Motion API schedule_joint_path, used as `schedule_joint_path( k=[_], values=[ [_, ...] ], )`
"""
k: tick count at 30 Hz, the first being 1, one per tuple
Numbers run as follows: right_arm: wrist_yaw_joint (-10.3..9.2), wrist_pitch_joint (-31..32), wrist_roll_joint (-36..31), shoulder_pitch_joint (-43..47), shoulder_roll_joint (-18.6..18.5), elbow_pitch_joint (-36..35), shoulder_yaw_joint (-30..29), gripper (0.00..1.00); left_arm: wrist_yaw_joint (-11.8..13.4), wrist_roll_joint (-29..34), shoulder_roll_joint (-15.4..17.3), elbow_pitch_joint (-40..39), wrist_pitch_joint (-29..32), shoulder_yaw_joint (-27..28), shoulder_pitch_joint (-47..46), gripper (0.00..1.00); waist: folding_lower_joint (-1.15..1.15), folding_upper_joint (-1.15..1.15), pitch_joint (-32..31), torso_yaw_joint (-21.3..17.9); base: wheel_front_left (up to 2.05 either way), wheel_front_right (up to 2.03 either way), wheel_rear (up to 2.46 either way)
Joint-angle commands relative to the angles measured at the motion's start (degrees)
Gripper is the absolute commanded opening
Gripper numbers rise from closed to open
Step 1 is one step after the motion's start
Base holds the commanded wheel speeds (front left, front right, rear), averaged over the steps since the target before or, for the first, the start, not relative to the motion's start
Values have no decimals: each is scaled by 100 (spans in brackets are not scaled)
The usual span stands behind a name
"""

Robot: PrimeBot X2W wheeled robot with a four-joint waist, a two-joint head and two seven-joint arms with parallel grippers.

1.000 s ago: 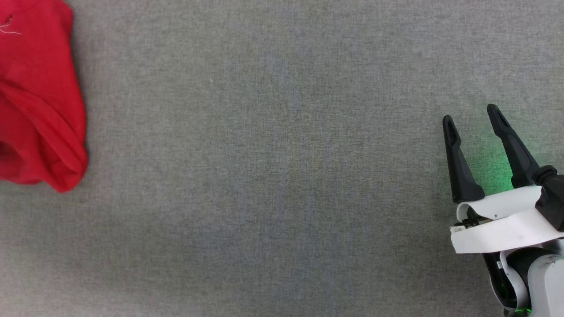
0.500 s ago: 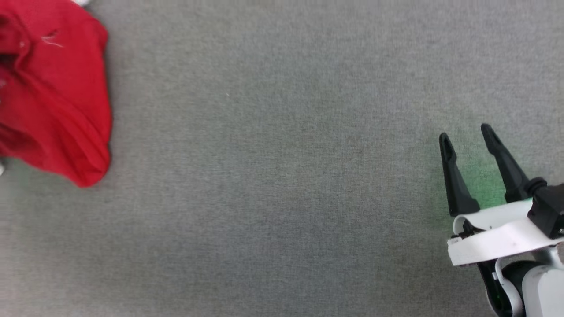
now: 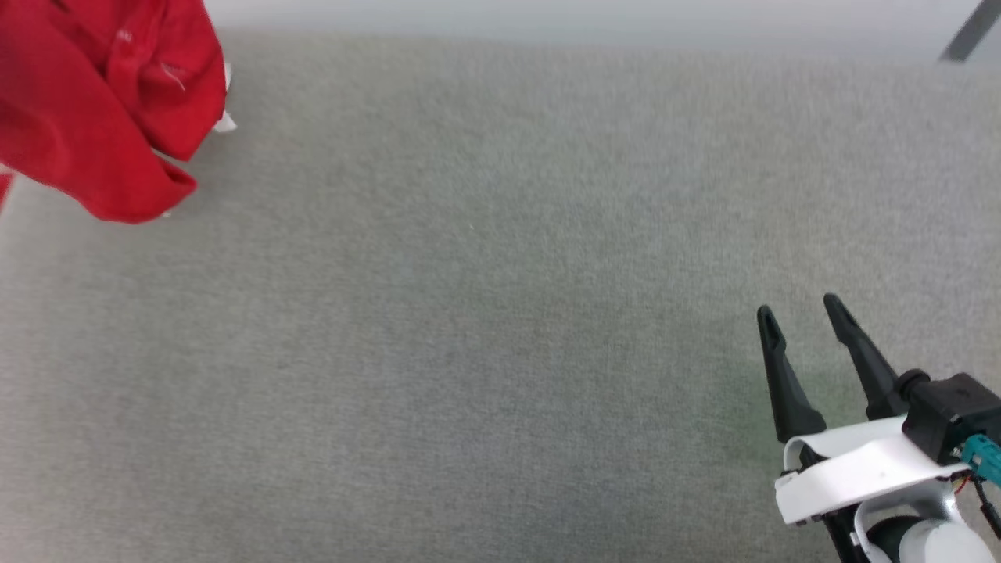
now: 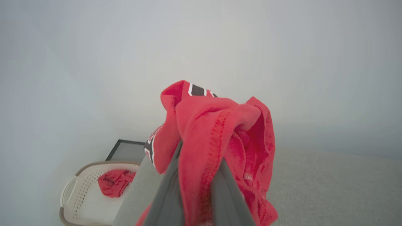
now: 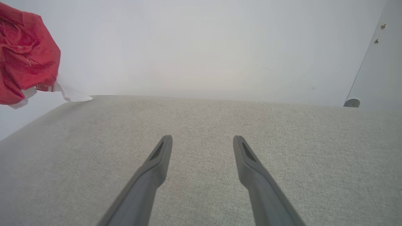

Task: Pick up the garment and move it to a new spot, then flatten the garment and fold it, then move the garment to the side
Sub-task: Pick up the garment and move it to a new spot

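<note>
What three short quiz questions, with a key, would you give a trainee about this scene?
1. True or false: the right gripper holds the garment.
2. The left gripper is: A. open; B. shut on the garment; C. shut on nothing.
3. What lies in the white basket?
Key: 1 false; 2 B; 3 a red cloth.

We see the right gripper (image 3: 801, 311): two long black tapered fingers (image 3: 785, 391) on a curved white shell (image 3: 860, 469), black block (image 3: 942, 399) behind, teal connector (image 3: 981, 452) with thin red and black wires (image 3: 987, 507). Fingertips (image 5: 157, 151) carry recessed slots.
</note>
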Motion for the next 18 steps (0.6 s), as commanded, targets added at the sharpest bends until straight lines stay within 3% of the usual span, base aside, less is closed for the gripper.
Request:
schedule_joint_path(
  k=[1, 10, 18],
  values=[
    [4, -31, 47, 135, 32, 42, 4, 100, -21, 28, -10, -124, -70, -79, -154, 0, 0, 0, -634, 277, 0, 0, 0],
    [4, -119, 100, 369, 118, 143, -108, 100, -22, -348, -159, -761, 286, -549, -375, 0, 0, 0, -1159, 284, 0, 0, 0],
    [4, -173, 13, 495, 162, 149, -456, 100, 6, -651, -237, -1420, 794, -744, -189, 0, 0, 0, -1285, 37, 0, 0, 0]
  ],
)
